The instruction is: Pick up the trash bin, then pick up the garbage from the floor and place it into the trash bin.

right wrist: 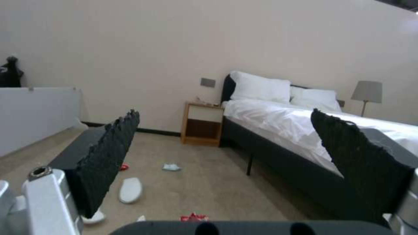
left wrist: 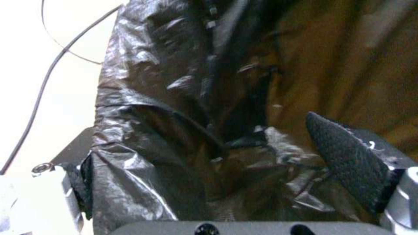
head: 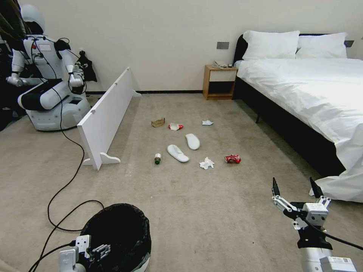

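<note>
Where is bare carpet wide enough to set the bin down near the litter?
Free: the carpet between the trash bin, not yet gripped by the left gripper, and the green-capped bottle; also between the red can and the open right gripper. Crowded: around the slippers and tissue.

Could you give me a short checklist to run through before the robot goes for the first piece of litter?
1. Left gripper open around the trash bin rim: ok, one finger inside the black liner.
2. Bin lifted off the floor: cannot tell.
3. Right gripper open and empty: ok.
4. Crushed red can and tissue lying free on the carpet: ok.
5. Black cable clear of the bin: not ok, it runs beside it.
6. Litter within reach of the right gripper: not ok, it lies well ahead.
</note>
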